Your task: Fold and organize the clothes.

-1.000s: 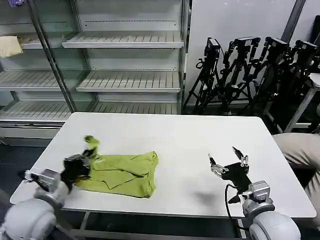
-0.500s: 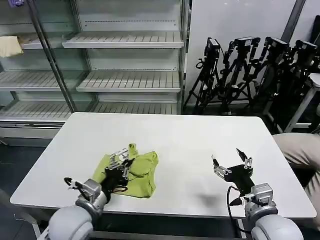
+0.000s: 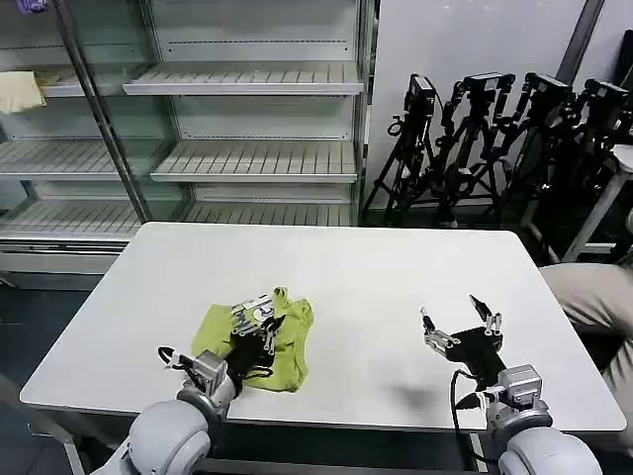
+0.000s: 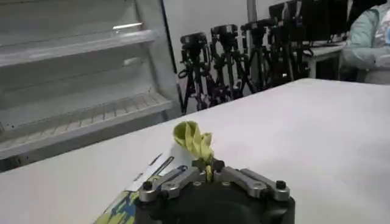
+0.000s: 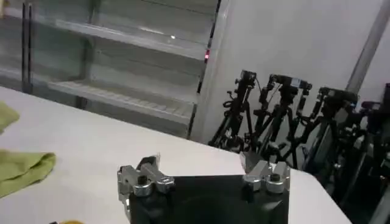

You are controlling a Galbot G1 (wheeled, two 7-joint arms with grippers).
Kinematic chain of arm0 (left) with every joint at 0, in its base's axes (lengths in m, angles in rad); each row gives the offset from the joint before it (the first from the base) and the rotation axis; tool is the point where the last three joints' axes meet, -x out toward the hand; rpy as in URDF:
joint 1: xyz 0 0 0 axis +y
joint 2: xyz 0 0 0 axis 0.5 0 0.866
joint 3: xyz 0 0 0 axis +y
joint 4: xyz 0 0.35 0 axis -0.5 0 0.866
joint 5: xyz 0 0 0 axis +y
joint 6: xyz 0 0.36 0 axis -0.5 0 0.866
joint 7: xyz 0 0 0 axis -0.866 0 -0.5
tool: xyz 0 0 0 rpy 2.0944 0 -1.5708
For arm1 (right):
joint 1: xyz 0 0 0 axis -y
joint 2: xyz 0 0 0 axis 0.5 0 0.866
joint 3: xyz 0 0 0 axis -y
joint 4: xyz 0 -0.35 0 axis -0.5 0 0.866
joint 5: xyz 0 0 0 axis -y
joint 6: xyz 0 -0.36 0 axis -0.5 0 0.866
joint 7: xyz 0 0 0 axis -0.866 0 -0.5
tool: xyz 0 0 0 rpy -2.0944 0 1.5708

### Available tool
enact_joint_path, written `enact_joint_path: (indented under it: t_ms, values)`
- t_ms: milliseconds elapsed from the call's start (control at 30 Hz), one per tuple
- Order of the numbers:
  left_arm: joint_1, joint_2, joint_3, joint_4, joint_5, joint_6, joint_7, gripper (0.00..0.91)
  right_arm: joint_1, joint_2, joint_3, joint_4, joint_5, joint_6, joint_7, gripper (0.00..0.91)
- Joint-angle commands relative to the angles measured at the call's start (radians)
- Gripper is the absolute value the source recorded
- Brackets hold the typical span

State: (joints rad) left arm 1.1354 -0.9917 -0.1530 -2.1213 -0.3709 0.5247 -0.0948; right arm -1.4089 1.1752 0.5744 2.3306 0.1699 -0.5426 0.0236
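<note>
left gripper [image 3: 262, 315] carried shirt [image 3: 287, 341] corner rightward

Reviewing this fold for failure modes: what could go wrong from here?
1. Left gripper pinches only a small bunch of the shirt; it may slip out mid-fold.
2. The shirt lies crumpled near the table front edge, so dragging could pull it off.
3. Right gripper hovers open, apart, pinning nothing.
</note>
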Motion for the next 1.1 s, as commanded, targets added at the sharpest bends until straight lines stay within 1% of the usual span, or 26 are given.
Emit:
enact_joint_path:
  t_ms: [33, 200, 267, 300, 400, 500, 567, 633, 700, 767, 867, 1100]
  values:
    - [-0.034, -0.02, 0.048, 0.034, 0.006, -0.018, -0.009, 0.907, -0.003, 0.002, 0.003, 0.001, -0.002, 0.001, -0.001, 0.907]
    - [-0.026, -0.007, 0.026, 0.022, 0.005, -0.07, 0.009, 0.907, 0.002, 0.002, -0.004, 0.002, -0.002, 0.002, -0.003, 0.907]
    - [-0.006, 0.0, -0.009, -0.016, -0.014, -0.108, 0.022, 0.907, 0.006, 0.004, -0.008, 0.001, -0.002, 0.002, -0.004, 0.907]
    - [-0.003, 0.001, -0.019, -0.03, -0.027, -0.117, 0.022, 0.907, 0.007, 0.004, -0.009, 0.0, -0.002, 0.002, -0.004, 0.907]
    - [0.029, 0.017, -0.114, -0.088, -0.037, -0.133, 0.016, 0.907, 0.013, 0.009, -0.016, -0.007, -0.002, 0.003, -0.004, 0.907]
    - [0.055, 0.036, -0.189, -0.068, -0.04, -0.11, -0.019, 0.907, 0.019, 0.013, -0.025, -0.01, -0.002, 0.004, -0.005, 0.907]
    - [0.073, 0.045, -0.239, -0.022, -0.039, -0.086, -0.039, 0.907, 0.022, 0.015, -0.031, -0.012, -0.003, 0.005, -0.006, 0.907]
    - [0.093, 0.046, -0.276, 0.016, -0.066, -0.019, -0.07, 0.907, 0.025, 0.016, -0.036, -0.013, -0.003, 0.006, -0.005, 0.907]
    - [0.116, 0.04, -0.289, 0.029, -0.173, 0.054, -0.108, 0.907, 0.027, 0.016, -0.039, -0.014, -0.004, 0.006, -0.006, 0.907]
    - [0.122, 0.03, -0.281, 0.053, -0.238, 0.053, -0.146, 0.907, 0.029, 0.016, -0.041, -0.012, -0.005, 0.006, -0.005, 0.907]
    - [0.108, 0.003, -0.274, 0.105, -0.26, 0.053, -0.166, 0.907, 0.026, 0.015, -0.04, -0.009, -0.005, 0.006, -0.005, 0.907]
    - [0.087, 0.001, -0.275, 0.177, -0.29, 0.053, -0.169, 0.907, -0.001, 0.01, -0.013, -0.006, -0.003, 0.018, -0.01, 0.907]
